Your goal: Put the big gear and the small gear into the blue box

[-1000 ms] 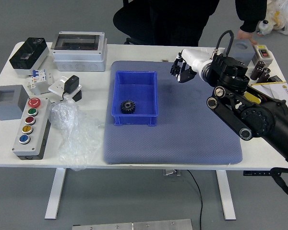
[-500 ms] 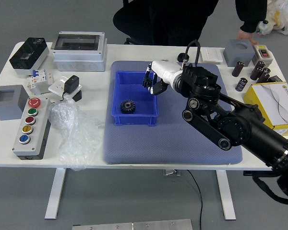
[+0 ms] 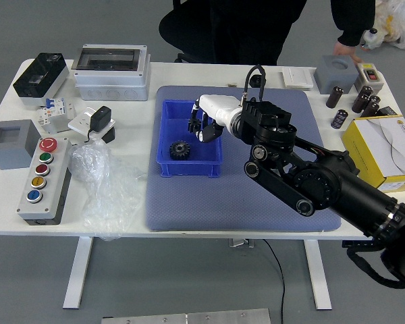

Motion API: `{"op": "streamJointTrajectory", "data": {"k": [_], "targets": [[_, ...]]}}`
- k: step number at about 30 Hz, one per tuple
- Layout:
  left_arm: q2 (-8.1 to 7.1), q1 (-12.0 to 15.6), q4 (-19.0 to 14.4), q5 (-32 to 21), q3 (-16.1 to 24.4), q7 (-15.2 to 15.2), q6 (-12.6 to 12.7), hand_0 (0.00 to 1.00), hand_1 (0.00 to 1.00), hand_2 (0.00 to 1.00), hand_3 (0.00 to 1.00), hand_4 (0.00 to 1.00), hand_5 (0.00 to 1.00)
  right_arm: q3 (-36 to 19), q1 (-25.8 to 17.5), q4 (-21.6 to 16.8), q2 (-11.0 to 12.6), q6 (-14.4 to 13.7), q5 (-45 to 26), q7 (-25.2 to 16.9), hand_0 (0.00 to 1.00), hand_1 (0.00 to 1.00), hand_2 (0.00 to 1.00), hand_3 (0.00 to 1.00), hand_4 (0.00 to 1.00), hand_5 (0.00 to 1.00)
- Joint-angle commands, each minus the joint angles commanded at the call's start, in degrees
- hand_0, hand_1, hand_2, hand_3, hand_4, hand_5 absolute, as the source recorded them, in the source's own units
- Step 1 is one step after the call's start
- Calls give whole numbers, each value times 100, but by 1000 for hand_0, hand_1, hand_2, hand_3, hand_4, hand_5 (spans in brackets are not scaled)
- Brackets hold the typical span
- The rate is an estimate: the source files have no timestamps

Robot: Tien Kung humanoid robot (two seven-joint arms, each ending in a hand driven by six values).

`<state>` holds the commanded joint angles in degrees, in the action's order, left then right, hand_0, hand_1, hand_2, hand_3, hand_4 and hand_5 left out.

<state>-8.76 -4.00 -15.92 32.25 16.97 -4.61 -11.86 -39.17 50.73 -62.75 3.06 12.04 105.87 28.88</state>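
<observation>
The blue box [image 3: 163,128] stands on the grey-blue mat. A black toothed gear [image 3: 179,150] lies inside it, toward the near left. My right hand [image 3: 200,124] is above the right part of the box, fingers curled around a second dark gear [image 3: 194,125], which is partly hidden by the fingers. This held gear is behind and slightly right of the one lying in the box. From these frames I cannot tell which gear is the bigger. My left arm is out of view.
On the left are a button panel [image 3: 44,181], a plastic bag [image 3: 108,189] and a grey block [image 3: 13,144]. A grey case [image 3: 111,75] stands behind. On the right are dark cylinders and a yellow box [image 3: 378,148]. A person's hand [image 3: 347,51] rests at the far right edge.
My right hand has moved left from above the mat to above the blue box, carrying the dark gear. The gear in the box and the person's hand have stayed put.
</observation>
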Motion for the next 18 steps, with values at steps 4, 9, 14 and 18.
{"op": "streamJointTrajectory", "data": {"k": [4, 9, 14, 18], "targets": [[-13, 14, 3, -15, -30, -4, -1, 865, 838, 834, 793, 612, 378, 15, 92, 0, 32, 28, -16, 13, 395, 340, 445, 613, 465, 157], [-31, 31, 5, -19, -33, -4, 1, 865, 839, 834, 794, 612, 379, 58, 168, 21, 24, 45, -36, 22, 392, 339, 444, 614, 467, 161], [-41, 23, 6, -17, -28, -3, 2, 865, 838, 834, 794, 612, 378, 134, 223, 58, -1, 49, -77, 17, 392, 339, 444, 613, 468, 163], [-42, 5, 4, -9, -11, 0, 2, 865, 837, 834, 795, 612, 379, 162, 238, 89, -10, 49, -105, 10, 392, 341, 445, 615, 469, 163]]}}
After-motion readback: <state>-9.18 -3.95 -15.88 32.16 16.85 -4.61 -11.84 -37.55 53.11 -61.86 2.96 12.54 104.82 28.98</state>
